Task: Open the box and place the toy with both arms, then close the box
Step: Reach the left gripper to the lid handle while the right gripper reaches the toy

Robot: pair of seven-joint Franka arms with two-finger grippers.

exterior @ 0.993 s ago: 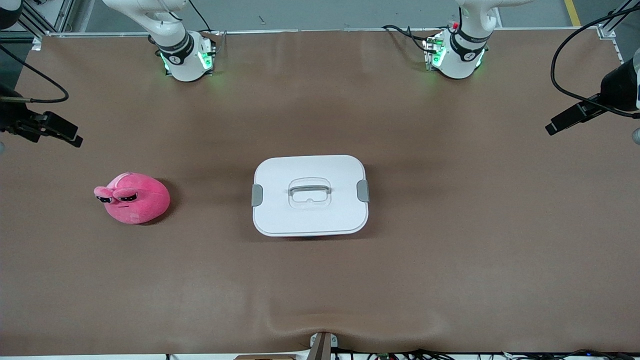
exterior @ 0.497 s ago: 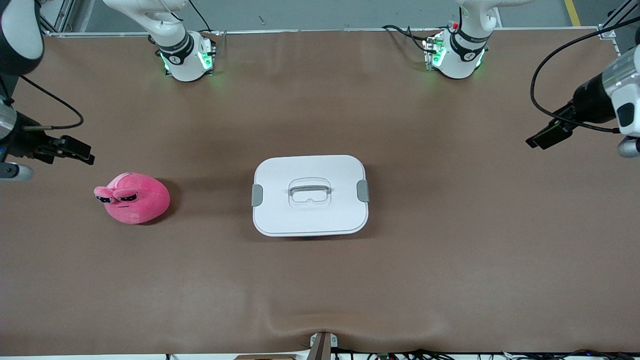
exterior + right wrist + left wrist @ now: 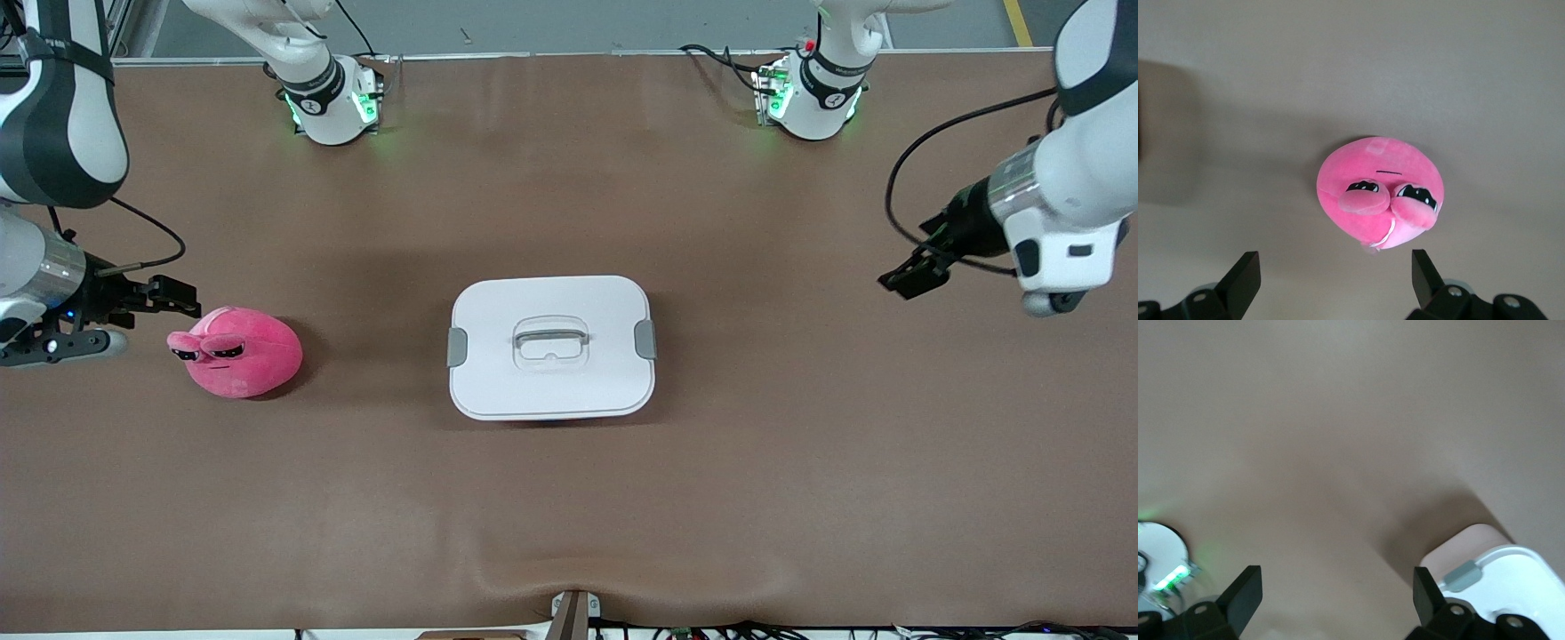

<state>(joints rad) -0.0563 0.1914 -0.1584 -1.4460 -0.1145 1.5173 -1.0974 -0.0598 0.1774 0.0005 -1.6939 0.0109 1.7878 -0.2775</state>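
Observation:
The box [image 3: 551, 347] stands mid-table with its white lid shut, grey clips at both ends and a recessed handle. Its corner shows in the left wrist view [image 3: 1501, 580]. The pink plush toy [image 3: 238, 351] lies on the table toward the right arm's end; it also shows in the right wrist view [image 3: 1379, 190]. My right gripper [image 3: 173, 298] is open and empty, in the air just beside the toy at the table's end; its fingers [image 3: 1245, 277] stand wide apart. My left gripper [image 3: 907, 277] is open and empty, over bare table toward the left arm's end, apart from the box.
Brown table mat [image 3: 569, 498] covers the whole table, with a small bracket at its near edge. The two arm bases [image 3: 333, 102] stand along the edge farthest from the front camera. A cable loops from each wrist.
Both arms have swung inward and down over the table. The right gripper came close to the toy; the left gripper moved toward the box. Box and toy have not moved.

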